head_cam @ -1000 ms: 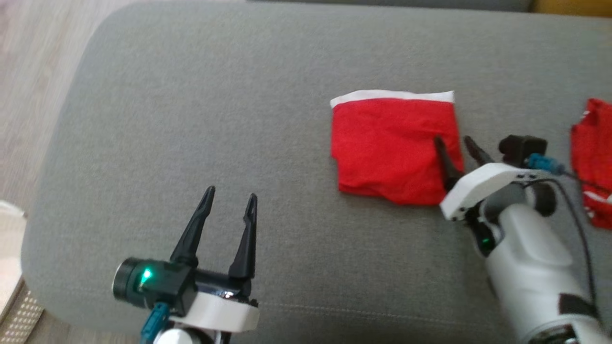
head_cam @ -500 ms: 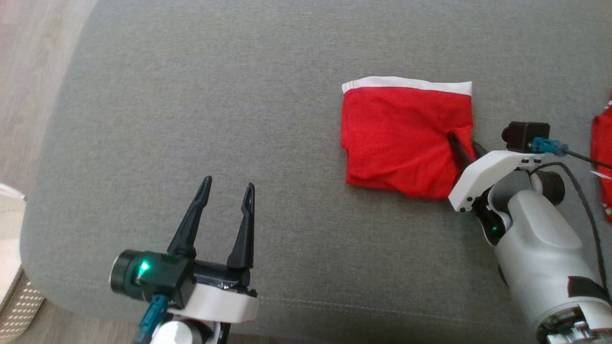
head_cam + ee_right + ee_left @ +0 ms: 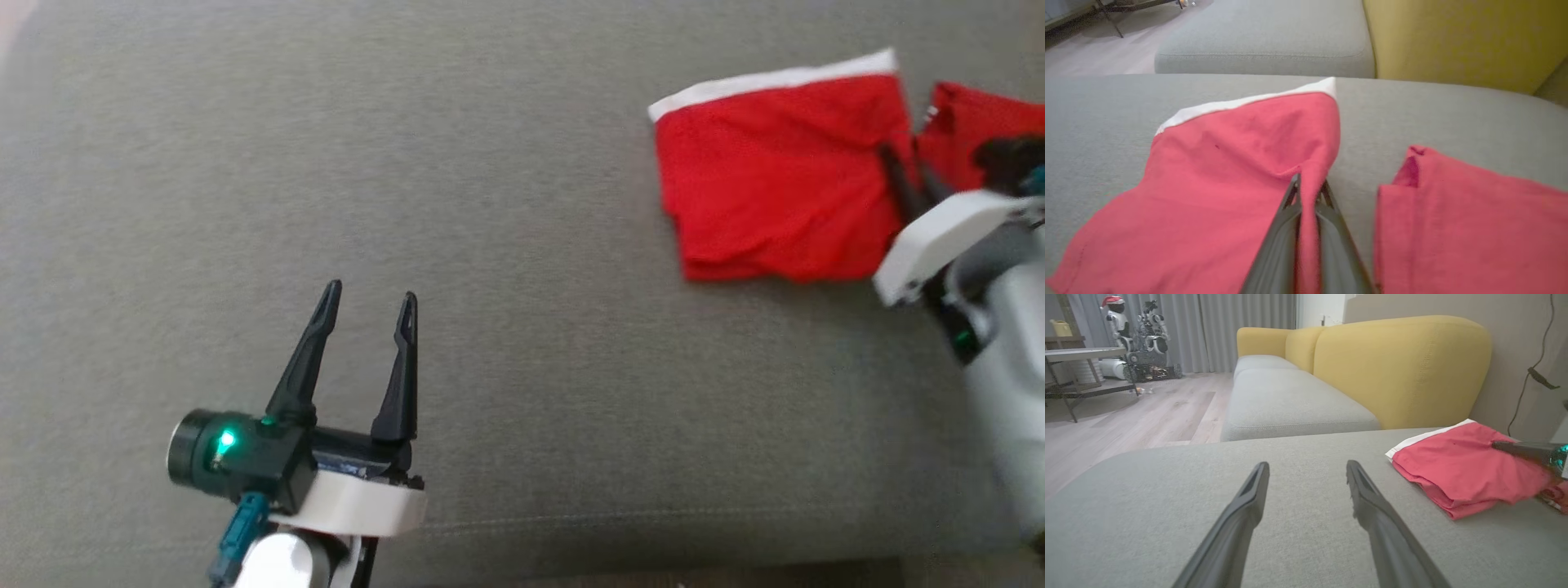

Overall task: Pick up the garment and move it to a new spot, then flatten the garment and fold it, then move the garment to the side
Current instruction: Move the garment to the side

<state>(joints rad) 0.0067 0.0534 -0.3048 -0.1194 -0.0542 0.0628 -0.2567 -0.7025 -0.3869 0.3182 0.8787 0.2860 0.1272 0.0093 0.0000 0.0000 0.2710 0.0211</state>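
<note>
the red garment (image 3: pixel 775 175) lies folded in the upper right of the head view, its right side raised off the grey cushion (image 3: pixel 408 163), with its white waistband (image 3: pixel 767 82) along its top edge. the right gripper (image 3: pixel 1310 181) comes in from the right edge of that view and meets the garment's right side. in the right wrist view its two dark fingers are pressed together on a raised ridge of red fabric, which runs down between them in the lower middle of the frame; the rest of the garment spreads to the left and lies on the cushion.

a second red cloth (image 3: pixel 1466 228) lies just beside the garment, at the lower right of the right wrist view, with a strip of bare cushion between the two.

the left gripper (image 3: pixel 371 291) sits at the lower left of the head view, well apart from the garment, fingers pointing up the frame and spread wide with only cushion between them. it holds nothing.

in the left wrist view the garment shows at the right edge. a yellow backrest (image 3: pixel 1404 367) rises behind the cushion at upper right, and a wooden floor (image 3: pixel 1147 412) fills the left.
</note>
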